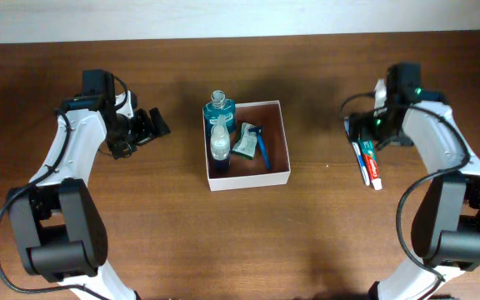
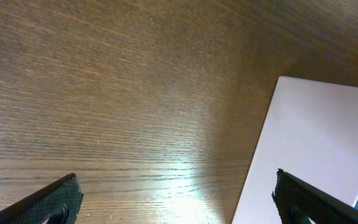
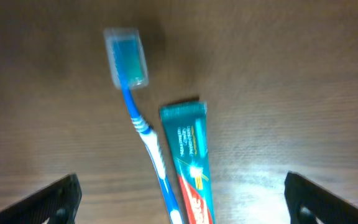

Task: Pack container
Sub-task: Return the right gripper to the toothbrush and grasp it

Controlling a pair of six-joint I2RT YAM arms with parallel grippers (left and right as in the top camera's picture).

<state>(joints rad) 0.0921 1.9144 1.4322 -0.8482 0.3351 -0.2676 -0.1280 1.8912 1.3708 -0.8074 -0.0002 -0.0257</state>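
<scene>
Your next pick turns on the pair lying on the brown wooden table (image 1: 323,217), well out from the square white-walled container with the reddish-brown floor (image 1: 275,133), on the right arm's side of it. They are a blue-and-white toothbrush with a clear capped head (image 3: 127,60) and a teal, red and white toothpaste tube (image 3: 188,163). They lie side by side and nearly parallel. I cannot tell whether they touch.

Your right gripper (image 3: 180,180) hangs directly over them with its fingers spread wide and nothing between them. In the right wrist view both long axes run straight up the picture, crossing the line between the two fingers. So I judge the jaws are already turned to close across the width of either item. Both sit between the fingers, the tube nearer the centre, so you may need a small sideways shift to take only one.

Your left gripper (image 2: 176,183) is also parted and empty. It sits on the opposite side of the container, near its outer white wall (image 2: 309,149), far from the pair. This pick belongs to the right arm.

- **Back corner, left arm's side:** a round teal bottle (image 1: 220,107).
- **Just in front of the teal bottle:** a clear pale bottle (image 1: 219,142), lying along the same wall.
- **Middle of the box:** a small green-and-white packet (image 1: 243,146).
- **Beside the packet:** a blue razor-like stick (image 1: 262,150).

The strip of floor along the wall nearest the right arm is bare, and looks like the room left for the long items.
</scene>
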